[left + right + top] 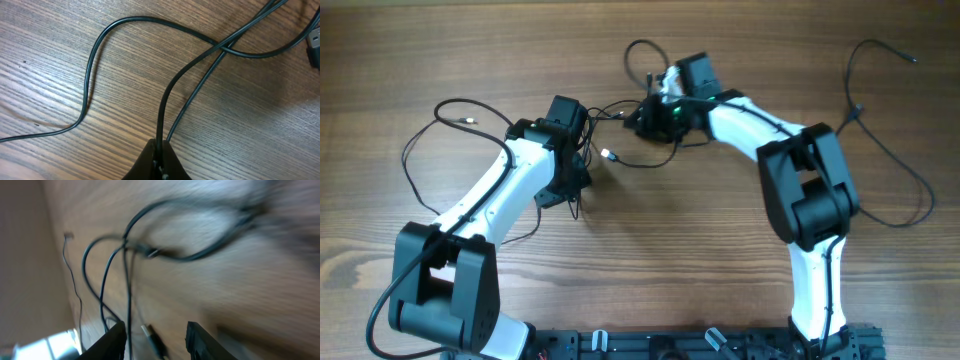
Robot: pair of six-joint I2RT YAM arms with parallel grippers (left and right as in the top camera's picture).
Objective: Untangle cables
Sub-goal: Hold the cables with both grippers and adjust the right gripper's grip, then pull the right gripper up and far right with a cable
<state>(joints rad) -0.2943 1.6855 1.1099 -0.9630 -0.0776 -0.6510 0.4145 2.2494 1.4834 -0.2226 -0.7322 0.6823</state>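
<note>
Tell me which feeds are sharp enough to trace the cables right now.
Overhead is sharp and evenly lit, with soft shadows on the table. Left wrist is crisp: cables and wood grain read clearly. Right wrist is smeared by blur; only the right gripper at the bottom edge looks fairly distinct.

I get overhead evenly lit & sharp; soft shadows fall toward 5 o'clock on table (620,250). Left wrist crisp, cables (165,100) in focus, dim patch at 3 o'clock. Right wrist badly motion-blurred, glare at 7 o'clock.
</note>
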